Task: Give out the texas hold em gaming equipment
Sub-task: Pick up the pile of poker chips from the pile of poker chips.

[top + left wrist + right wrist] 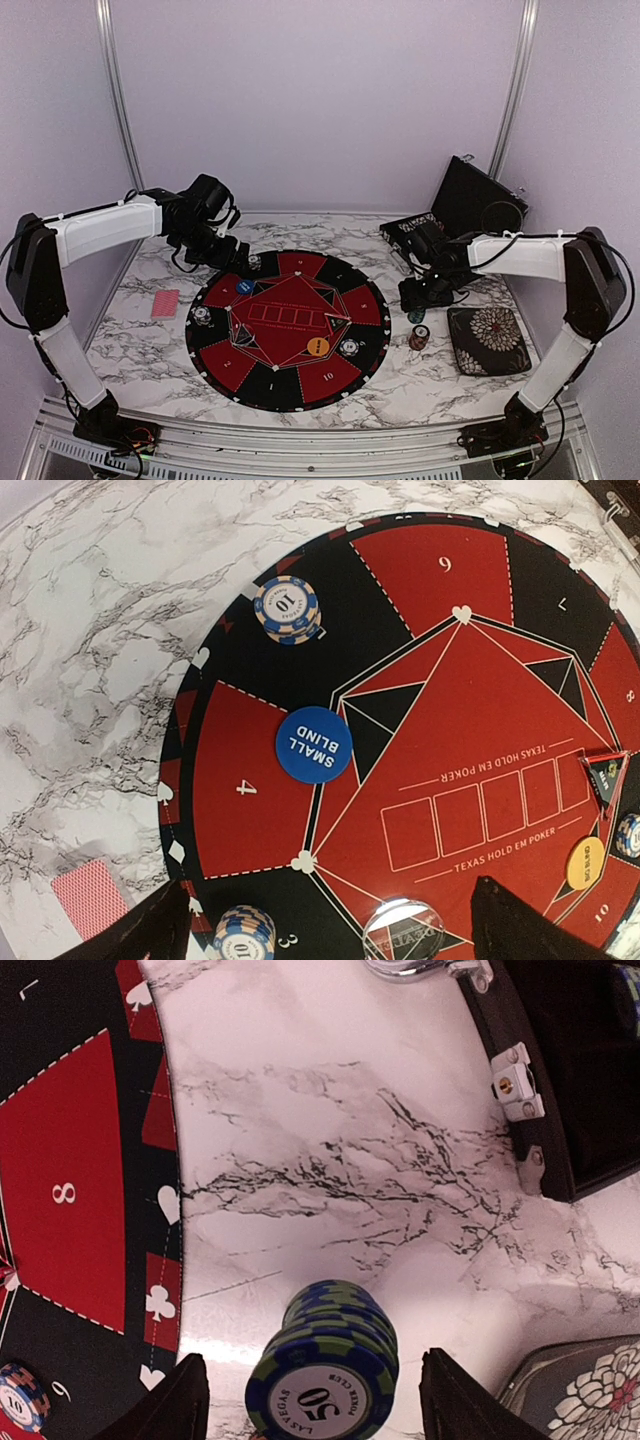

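overhead, right hand (312, 1400) straddling chip stack (322, 1365) (untouched)

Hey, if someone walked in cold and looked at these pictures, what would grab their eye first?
The round red-and-black poker mat at the centre of the white marble table. On it lies a blue round "small blind" disc beside seat 4. Off the mat's right edge, a blue-and-green striped stack of 50 chips stands between the right gripper's open fingers.

Blue SMALL BLIND disc (314, 744) flat on mat's far-left, orange disc (318, 347) near-centre, three striped chip stacks on the rim, green-blue 50 stack (325, 1363) upright right of mat, pink-backed card (165, 303) left.
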You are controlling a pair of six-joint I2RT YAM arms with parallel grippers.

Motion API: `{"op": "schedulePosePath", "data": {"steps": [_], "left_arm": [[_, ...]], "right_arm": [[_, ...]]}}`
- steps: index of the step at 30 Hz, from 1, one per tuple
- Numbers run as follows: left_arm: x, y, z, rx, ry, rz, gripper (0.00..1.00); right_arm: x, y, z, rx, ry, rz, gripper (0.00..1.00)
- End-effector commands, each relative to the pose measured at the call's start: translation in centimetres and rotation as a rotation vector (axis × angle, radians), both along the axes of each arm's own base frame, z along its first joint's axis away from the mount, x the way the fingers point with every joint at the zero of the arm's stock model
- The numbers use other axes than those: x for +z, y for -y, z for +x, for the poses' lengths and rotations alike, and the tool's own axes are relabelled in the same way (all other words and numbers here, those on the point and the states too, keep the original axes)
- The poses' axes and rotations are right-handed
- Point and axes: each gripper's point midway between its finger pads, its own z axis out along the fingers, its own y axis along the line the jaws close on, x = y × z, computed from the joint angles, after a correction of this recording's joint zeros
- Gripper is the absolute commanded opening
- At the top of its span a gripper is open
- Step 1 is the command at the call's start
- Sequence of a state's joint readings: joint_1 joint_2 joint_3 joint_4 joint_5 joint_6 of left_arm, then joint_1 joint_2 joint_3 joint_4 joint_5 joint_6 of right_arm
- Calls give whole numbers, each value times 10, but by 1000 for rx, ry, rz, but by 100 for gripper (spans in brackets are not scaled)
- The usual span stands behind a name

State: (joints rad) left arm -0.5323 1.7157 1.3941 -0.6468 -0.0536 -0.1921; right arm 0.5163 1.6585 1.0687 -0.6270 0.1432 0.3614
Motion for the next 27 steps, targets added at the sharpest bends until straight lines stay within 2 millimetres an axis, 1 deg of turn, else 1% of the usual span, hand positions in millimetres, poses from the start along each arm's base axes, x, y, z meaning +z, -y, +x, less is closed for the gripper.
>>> {"op": "schedulePosePath", "data": {"steps": [1,10,16,27], "left_arm": [[6,0,1,-13,31,0,99],[3,1,1,-15,24,3,99],[1,1,1,-17,18,5,99],[-2,2,1,-18,12,5,99]], "right_arm": [[10,-4,19,-5,49,15,69],[9,0,22,-16,53,-6,62],[6,2,20,-19,47,-18,59],[5,4,19,-27,49,-22,50]]}}
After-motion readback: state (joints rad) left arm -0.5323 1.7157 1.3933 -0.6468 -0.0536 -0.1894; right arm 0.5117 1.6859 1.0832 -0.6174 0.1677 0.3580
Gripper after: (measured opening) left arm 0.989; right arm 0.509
